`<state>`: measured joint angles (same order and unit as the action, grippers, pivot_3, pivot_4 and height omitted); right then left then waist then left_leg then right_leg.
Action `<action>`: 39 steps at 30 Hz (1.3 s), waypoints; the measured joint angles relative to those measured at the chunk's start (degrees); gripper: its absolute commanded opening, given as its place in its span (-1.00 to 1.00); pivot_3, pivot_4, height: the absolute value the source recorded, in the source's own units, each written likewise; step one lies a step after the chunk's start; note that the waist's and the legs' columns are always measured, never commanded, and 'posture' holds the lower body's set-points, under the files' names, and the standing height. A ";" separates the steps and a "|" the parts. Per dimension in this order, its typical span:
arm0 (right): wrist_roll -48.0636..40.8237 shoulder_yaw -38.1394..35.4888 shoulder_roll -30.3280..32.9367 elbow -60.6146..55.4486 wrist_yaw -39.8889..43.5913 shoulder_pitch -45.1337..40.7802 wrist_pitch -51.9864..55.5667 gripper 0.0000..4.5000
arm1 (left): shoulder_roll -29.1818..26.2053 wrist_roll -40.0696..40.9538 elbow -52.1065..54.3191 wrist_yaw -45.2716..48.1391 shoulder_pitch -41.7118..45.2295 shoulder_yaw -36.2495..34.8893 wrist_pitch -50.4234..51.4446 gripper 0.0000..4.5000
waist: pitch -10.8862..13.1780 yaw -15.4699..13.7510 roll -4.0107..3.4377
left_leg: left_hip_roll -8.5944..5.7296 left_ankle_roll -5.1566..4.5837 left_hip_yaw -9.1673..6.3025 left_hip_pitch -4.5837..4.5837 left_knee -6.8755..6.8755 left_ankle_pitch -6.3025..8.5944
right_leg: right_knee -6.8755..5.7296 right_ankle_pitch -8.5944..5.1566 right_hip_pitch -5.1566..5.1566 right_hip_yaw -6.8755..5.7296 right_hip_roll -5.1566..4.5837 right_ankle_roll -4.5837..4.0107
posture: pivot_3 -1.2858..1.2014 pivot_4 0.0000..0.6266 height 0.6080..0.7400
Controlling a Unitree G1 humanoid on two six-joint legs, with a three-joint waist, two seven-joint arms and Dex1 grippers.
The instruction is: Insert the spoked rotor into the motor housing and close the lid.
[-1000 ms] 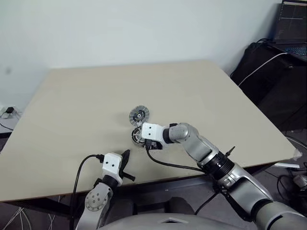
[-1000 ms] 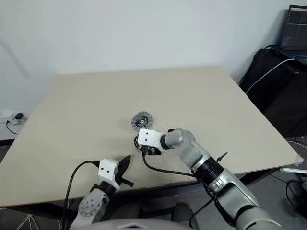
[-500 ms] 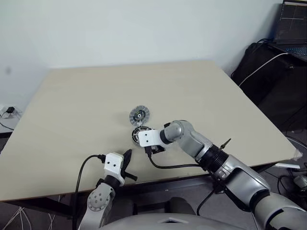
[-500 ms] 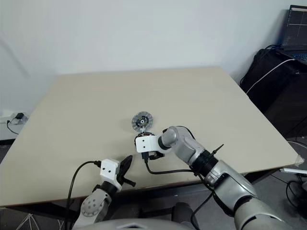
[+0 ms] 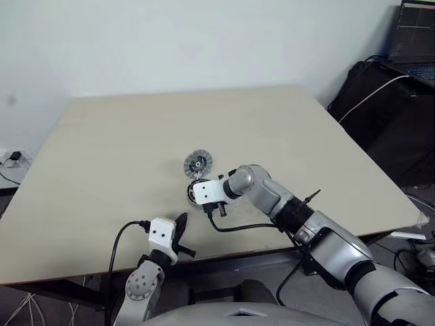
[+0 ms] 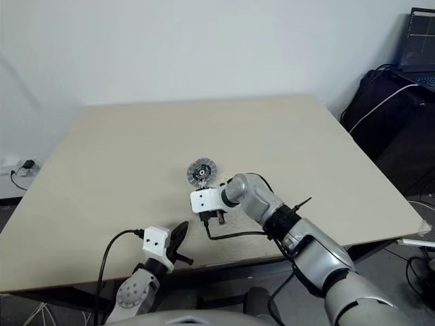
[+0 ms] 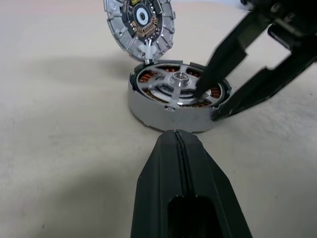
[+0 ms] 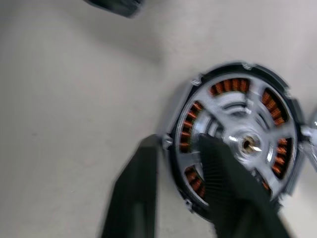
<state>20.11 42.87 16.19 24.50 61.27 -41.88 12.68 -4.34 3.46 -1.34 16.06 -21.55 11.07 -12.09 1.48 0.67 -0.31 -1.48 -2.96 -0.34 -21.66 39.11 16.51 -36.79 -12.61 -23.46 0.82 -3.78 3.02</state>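
Note:
The motor housing (image 7: 158, 111) stands on the table (image 5: 102, 149) with its copper windings showing, and the shiny spoked rotor (image 7: 176, 82) sits inside it. Just beyond it lies the lid (image 5: 197, 163), a ribbed grey disc with a black centre. My right gripper (image 7: 209, 104) comes down over the housing's near-right side. One finger rests inside on the rotor (image 8: 242, 144), the other outside the wall, and the two are closing on the rim (image 8: 242, 65). My left gripper (image 5: 180, 227) hangs shut and empty near the table's front edge, pointing at the housing.
A black bag (image 5: 380, 102) and a laptop (image 5: 414, 41) stand off the table at the back right. Cables trail from both wrists over the table's front edge.
My right wrist has turned and the forearm has swung in over the table. Its fingers have closed in around the housing's wall. The left arm has stayed still.

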 measured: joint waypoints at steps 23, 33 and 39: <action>-6.05 -13.68 8.60 -37.90 -2.48 25.63 31.70 -0.95 | 1.22 0.69 -6.08 0.68 1.07 -0.97 -3.53 -1.00 | -0.09 -2.26 -0.10 | -0.04 0.02 -0.12 -0.34 -0.01 0.13 | 0.33 0.04 -0.18 -0.13 -0.31 -0.05 | 0.03 -1.00 1.00; -10.47 -22.02 -1.93 -50.58 -16.10 30.03 58.89 -0.95 | 1.13 0.76 -7.15 2.75 1.65 -0.36 -3.51 -1.00 | 0.05 -1.75 0.08 | 0.02 0.22 -0.11 -0.32 0.07 0.19 | 0.26 -0.01 -0.17 -0.12 0.07 0.21 | 0.03 -1.00 1.00; -14.55 -25.57 -10.64 -50.60 -24.10 26.06 71.75 -0.95 | 0.92 1.21 -7.45 2.86 2.07 -0.44 -3.51 -1.00 | 0.05 -1.56 0.05 | -0.02 -0.01 -0.12 -0.33 0.01 0.07 | 0.32 0.09 -0.17 -0.11 -0.01 0.06 | 0.03 -1.00 1.00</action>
<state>5.56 17.30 5.55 -26.10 37.17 -15.82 84.43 -3.42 4.67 -8.78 18.92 -19.48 10.64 -15.59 1.54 -0.90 -0.26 -1.50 -2.97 -0.46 -21.98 39.11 16.58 -36.47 -12.52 -23.63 0.71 -3.78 3.08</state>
